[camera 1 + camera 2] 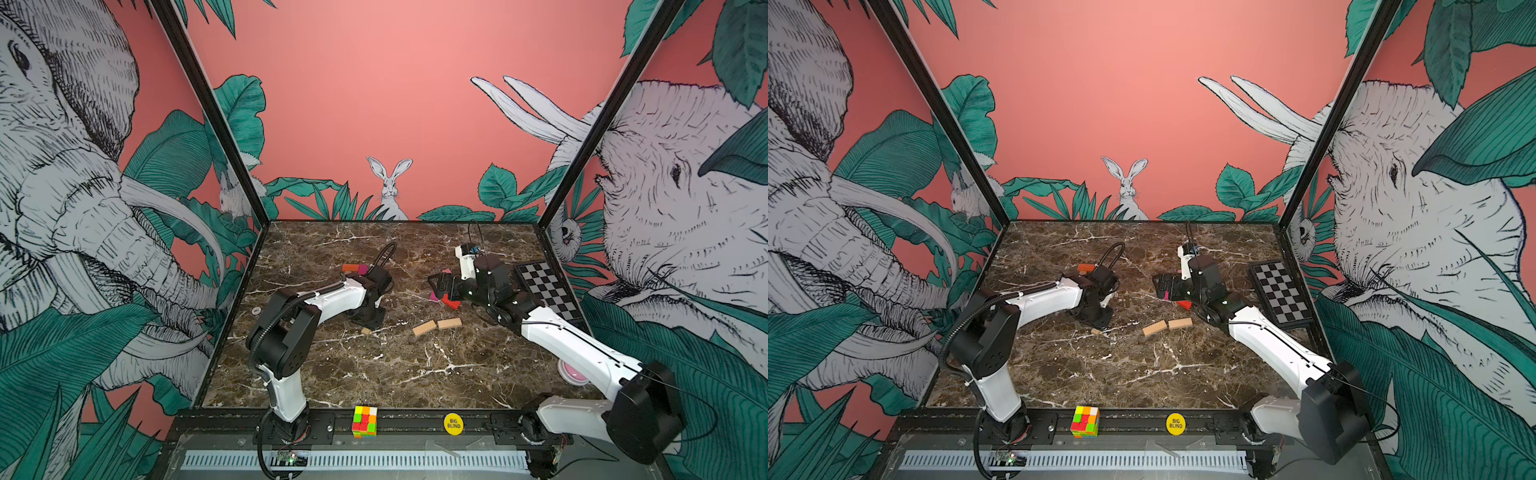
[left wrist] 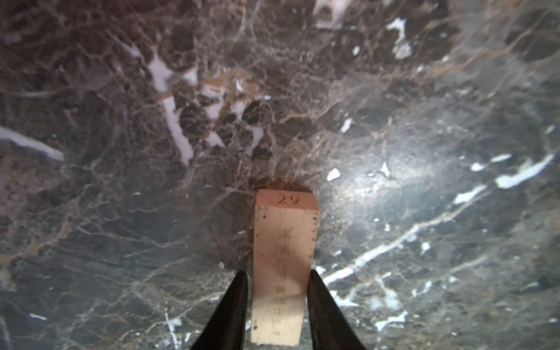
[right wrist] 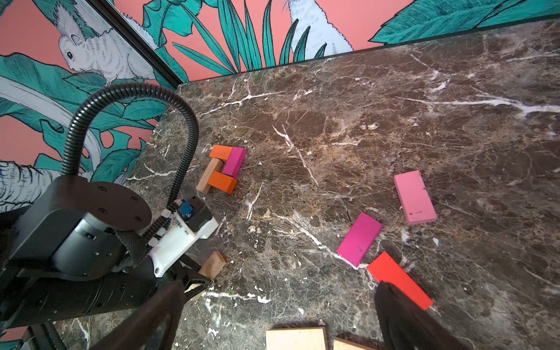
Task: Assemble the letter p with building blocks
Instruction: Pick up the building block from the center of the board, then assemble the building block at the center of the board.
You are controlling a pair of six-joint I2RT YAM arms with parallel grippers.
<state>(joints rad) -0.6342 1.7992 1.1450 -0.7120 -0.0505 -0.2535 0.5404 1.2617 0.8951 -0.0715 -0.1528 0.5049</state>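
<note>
Left tool (image 2: 277,272) points down at the dark veined marble bench (image 2: 121,212), its two black fingers (image 2: 236,303) close against the long flanks of a plain tan flat wooden brick (image 2: 285,257) stamped 29. Whether they pinch it or only bracket it, I cannot tell. That brick appears to rest on the bench, its long axis running straight out from between the fingers, and one end pokes from under the tool in a top view (image 1: 365,331). About level with it, between the arms, two more tan wooden bricks (image 1: 424,328) lie end to end. Farther back the right tool (image 3: 283,288) hangs spread wide and empty by a red flat brick (image 3: 400,280), with a magenta brick (image 3: 359,239) and a pale pink brick (image 3: 415,197) beyond. Farthest, just past the left wrist toward the back wall, sits the started loop of bricks (image 3: 222,181) — two orange, one magenta, one tan stem piece (image 3: 209,175). The left arm is much the nearer to it. By my reckoning, the bracketed brick must go back there, long axis in line with that stem piece — lengthening the p's stem.
</note>
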